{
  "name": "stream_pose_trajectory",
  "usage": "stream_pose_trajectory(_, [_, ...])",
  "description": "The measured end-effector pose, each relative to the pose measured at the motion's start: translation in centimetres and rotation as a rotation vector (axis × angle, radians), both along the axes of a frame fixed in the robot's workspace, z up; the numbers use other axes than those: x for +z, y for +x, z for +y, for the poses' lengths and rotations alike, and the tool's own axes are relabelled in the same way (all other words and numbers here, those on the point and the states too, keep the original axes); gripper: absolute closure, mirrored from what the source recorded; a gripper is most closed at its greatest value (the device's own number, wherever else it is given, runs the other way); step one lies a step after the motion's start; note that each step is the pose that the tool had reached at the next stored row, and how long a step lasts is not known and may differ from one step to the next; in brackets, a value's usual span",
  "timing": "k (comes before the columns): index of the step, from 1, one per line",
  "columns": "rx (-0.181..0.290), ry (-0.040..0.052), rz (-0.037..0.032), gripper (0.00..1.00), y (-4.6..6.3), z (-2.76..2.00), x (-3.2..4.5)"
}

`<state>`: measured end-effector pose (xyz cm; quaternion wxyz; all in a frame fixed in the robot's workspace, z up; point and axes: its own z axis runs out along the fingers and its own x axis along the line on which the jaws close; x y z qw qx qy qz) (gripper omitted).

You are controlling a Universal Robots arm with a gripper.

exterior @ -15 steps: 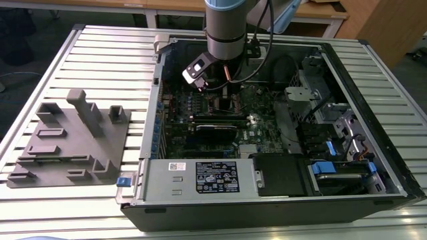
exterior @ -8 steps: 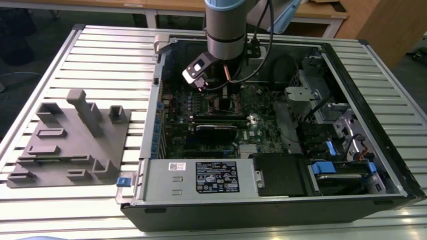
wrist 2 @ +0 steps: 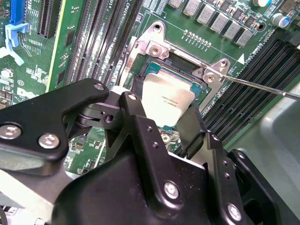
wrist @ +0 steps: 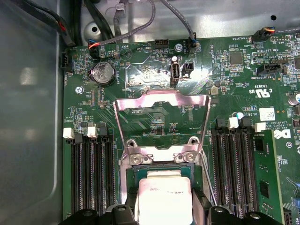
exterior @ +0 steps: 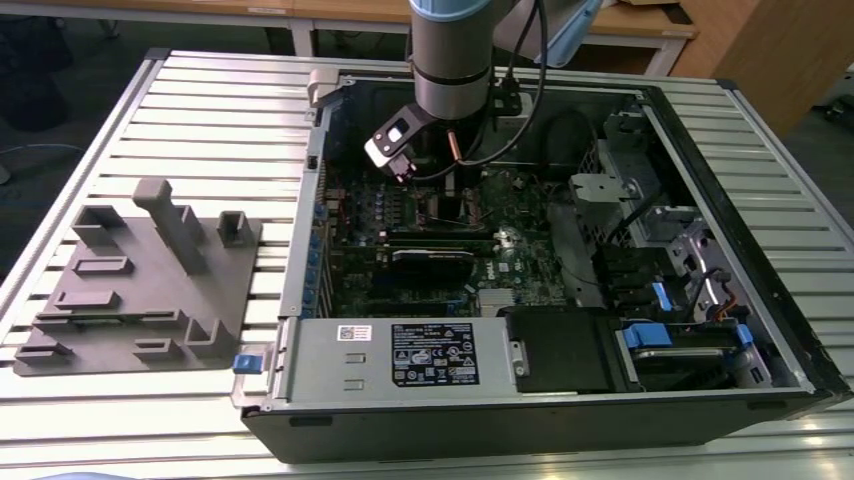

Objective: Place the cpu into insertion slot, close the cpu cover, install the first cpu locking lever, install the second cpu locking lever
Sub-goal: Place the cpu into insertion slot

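Step 1 of 4, placing the chip, is in hand. The black 2-finger gripper (wrist 2: 164, 115) hangs directly over the square silver-framed socket (wrist: 159, 153). The socket sits on the green circuit board (wrist: 140, 70) inside the open black computer case (exterior: 534, 432). In both wrist views the jaws are closed on the cpu (wrist 2: 168, 97), a small flat square chip with a pale silvery metal top, with 1 finger on each of 2 opposite edges. The chip lies over the socket's opening. Whether it touches the contact bed, I cannot tell.

The cpu cover (wrist: 187, 101), a thin silvery metal frame with a window, stands raised on its hinge at the socket edge away from the gripper, clear of the opening. 1 thin steel locking lever (wrist 2: 262, 87) juts free beside the socket, unlatched.

Judgement: steps 2 to 4 are not begun. Seating calls for a level chip with its edges square to the socket walls and a straight descent without sliding. The jaws should release only once the chip rests flat.
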<state>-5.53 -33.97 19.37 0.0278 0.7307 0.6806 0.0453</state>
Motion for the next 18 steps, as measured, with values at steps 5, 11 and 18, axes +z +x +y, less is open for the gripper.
stream_pose_trajectory(5, [0.0,-0.0003,0.0,0.46,0.0,0.0,0.0])
stream_pose_trajectory(11, [0.0,-0.0002,-0.0001,0.46,0.0,0.0,0.03])
stream_pose_trajectory(18, [0.0,-0.0003,0.0,0.46,0.0,0.0,0.04])
